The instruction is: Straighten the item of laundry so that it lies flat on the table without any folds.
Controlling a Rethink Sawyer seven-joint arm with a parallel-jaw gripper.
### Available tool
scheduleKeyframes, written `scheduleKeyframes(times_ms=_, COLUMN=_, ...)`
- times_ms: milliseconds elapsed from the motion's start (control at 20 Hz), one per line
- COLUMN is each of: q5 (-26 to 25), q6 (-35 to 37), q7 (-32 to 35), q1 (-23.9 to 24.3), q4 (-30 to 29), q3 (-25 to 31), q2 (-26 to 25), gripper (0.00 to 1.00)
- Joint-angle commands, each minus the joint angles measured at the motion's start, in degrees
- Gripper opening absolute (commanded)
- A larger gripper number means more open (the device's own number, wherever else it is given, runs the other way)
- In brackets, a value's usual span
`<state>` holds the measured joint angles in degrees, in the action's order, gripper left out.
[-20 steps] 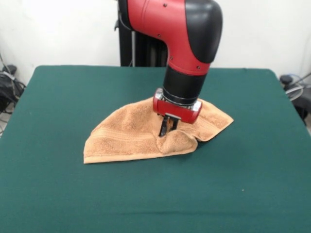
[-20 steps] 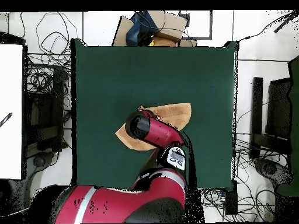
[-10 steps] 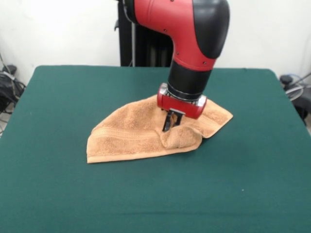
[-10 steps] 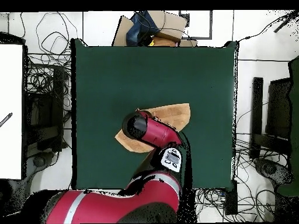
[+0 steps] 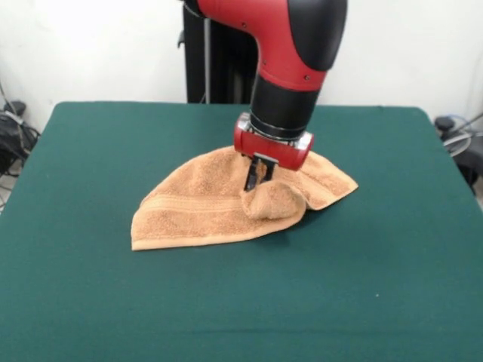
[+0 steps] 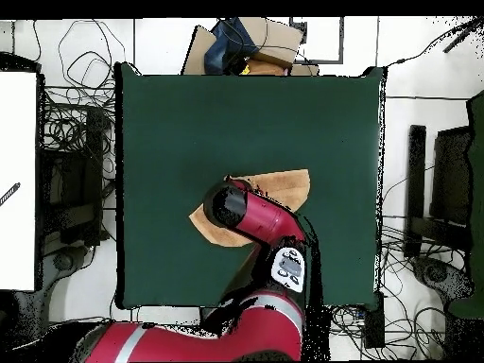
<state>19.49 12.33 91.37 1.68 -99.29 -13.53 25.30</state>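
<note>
The towel [image 5: 226,207] lies folded near the middle of the tabletop [image 5: 90,302]. The jaws of the gripper [image 5: 258,179] are closed on a raised fold. Soft, limp and light, it is best gripped at a hemmed corner.

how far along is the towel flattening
Early stage. Nothing looks finished: the orange-tan terry-cloth towel lies bunched and folded over on the dark green felt table. In hand: the red-and-black arm's gripper pinches a raised fold near the towel's middle. Left: pull the folds out and lay it flat.
</note>
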Motion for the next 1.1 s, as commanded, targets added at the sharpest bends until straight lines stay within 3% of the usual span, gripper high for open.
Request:
scheduleKeyframes(times_ms=50, q5=1.0, q6=0.9, q7=12.9, q1=2.6, q4=-7.0, q3=4.7, q2=3.2, gripper=0.0)
scheduleKeyframes(times_ms=1100, q5=2.3, q6=4.8, q7=14.2, q1=0.9, q4=-6.9, q3=1.9, q2=4.2, gripper=0.0)
